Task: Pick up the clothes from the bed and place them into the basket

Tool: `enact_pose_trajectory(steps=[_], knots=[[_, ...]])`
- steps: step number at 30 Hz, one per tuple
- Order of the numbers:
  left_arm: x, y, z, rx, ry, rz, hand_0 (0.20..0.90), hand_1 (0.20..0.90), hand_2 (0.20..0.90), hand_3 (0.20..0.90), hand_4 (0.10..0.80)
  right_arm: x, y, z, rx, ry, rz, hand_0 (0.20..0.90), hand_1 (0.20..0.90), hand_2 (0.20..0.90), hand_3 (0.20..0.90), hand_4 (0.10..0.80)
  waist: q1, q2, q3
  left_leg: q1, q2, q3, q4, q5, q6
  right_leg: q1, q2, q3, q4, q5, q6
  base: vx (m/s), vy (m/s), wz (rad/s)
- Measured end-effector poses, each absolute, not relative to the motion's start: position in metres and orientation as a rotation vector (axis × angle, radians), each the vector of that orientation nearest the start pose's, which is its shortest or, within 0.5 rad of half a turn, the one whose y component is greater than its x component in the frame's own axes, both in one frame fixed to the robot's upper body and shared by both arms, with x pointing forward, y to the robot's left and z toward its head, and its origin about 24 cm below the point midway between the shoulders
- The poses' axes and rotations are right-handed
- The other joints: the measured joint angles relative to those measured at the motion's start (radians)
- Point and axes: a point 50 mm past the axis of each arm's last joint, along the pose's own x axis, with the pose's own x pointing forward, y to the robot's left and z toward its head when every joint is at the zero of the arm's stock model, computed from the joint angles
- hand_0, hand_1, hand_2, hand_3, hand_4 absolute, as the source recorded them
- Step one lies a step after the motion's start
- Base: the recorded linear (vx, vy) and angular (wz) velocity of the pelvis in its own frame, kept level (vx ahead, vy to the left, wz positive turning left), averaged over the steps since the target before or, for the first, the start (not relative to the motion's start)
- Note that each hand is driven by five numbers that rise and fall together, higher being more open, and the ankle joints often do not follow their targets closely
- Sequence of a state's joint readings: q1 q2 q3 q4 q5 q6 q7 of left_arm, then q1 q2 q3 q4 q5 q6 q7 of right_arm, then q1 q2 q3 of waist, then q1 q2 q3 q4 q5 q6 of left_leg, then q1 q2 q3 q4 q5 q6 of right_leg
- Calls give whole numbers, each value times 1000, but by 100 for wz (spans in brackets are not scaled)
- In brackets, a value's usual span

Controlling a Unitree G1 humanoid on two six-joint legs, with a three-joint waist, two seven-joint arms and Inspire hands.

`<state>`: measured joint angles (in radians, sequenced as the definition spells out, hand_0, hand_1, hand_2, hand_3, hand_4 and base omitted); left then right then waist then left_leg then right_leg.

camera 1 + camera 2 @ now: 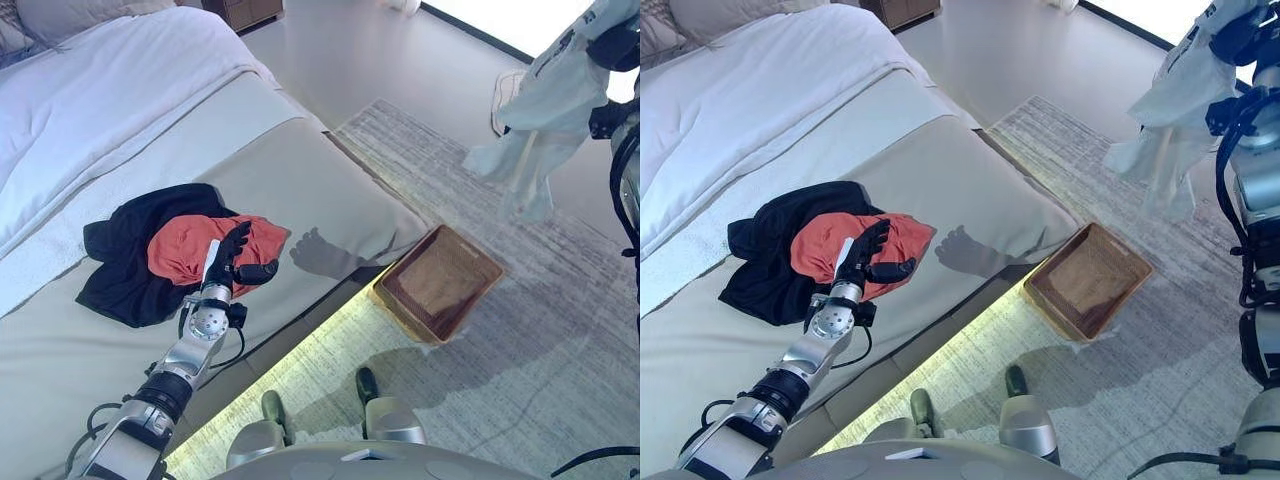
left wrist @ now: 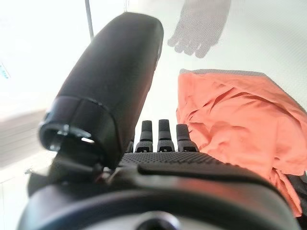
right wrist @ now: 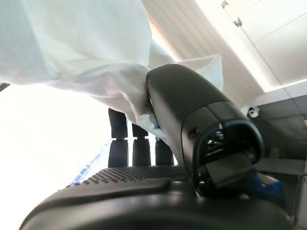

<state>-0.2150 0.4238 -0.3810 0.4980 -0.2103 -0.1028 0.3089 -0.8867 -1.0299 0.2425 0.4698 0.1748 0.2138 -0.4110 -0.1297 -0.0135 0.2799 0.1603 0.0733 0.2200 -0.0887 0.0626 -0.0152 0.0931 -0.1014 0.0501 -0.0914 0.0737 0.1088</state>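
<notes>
White garment hangs in the air at far right, pinched between thumb and fingers of the right hand, well above the rug. Orange garment lies on a black garment on the bed. Left hand rests over the orange one, fingers straight and relaxed, holding nothing. Empty brown basket sits on the rug right of the bed.

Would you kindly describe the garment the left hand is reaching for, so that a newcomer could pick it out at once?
Start at the bed, whose near part wears a beige cover. On that cover lies a small heap of clothes, with the left hand resting open over it. The piece meant is the orange garment, crumpled on top of the black garment; the white garment hangs from the right hand, above the rug.
</notes>
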Motion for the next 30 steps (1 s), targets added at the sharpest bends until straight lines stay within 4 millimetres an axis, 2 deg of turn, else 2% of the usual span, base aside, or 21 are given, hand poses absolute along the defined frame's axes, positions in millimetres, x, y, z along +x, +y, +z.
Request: enact_pose_trajectory(steps=[3,6,10,11,12,14,16,19,30], knots=[[275,196,-11,375,221,59,900,900,900,900,800,336,-332,276,-787,-250,-641,300,300,300,200,100,-2,1,-11,0,-1,1,0,0,0,-2,2,1,0,0,0,0,0,0],[273,197,-13,394,229,54,900,900,900,900,800,337,-330,247,-802,-161,-568,300,300,300,200,100,-5,1,-27,0,0,4,0,0,0,-4,3,5,0,0,0,-11,-9,-3],[272,197,-14,412,230,52,900,900,900,900,800,336,-318,186,-750,-26,-465,300,300,300,200,100,-5,-1,-38,0,2,18,0,-1,-1,-12,7,19,0,2,-3,-23,-21,-9],[272,197,-14,412,230,52,900,900,900,900,800,335,-316,178,-747,-7,-455,300,300,300,200,100,-5,-1,-38,-1,3,19,0,-1,-1,-12,7,20,0,3,-4,-32,-22,-6],[272,195,-14,413,229,50,900,900,900,900,800,332,-313,156,-736,49,-421,300,300,300,200,100,-5,-1,-38,-5,3,20,0,-1,-1,-16,7,20,0,4,-5,0,0,0],[272,193,-15,417,230,47,900,900,900,900,800,326,-310,129,-722,121,-396,300,300,300,200,100,-6,-1,-38,-8,4,20,0,-1,-1,-19,8,20,0,5,-7,-16,-8,0],[271,194,-17,430,236,48,900,900,900,900,800,319,-308,107,-778,177,-385,300,300,300,200,100,-6,-1,-38,-9,4,20,0,-1,-1,-19,8,20,0,5,-7,0,0,0],[270,196,-20,440,248,59,900,900,900,900,800,310,-312,90,-812,235,-383,300,300,300,200,100,-5,-1,-38,-9,5,20,0,-1,-1,-19,8,20,0,5,-7,0,0,0],[267,198,-23,444,262,61,900,900,900,900,800,293,-338,53,-835,435,-471,300,300,300,200,100,7,-1,-38,-13,13,11,0,6,-10,-17,9,11,0,5,-7,-5,-17,2]])
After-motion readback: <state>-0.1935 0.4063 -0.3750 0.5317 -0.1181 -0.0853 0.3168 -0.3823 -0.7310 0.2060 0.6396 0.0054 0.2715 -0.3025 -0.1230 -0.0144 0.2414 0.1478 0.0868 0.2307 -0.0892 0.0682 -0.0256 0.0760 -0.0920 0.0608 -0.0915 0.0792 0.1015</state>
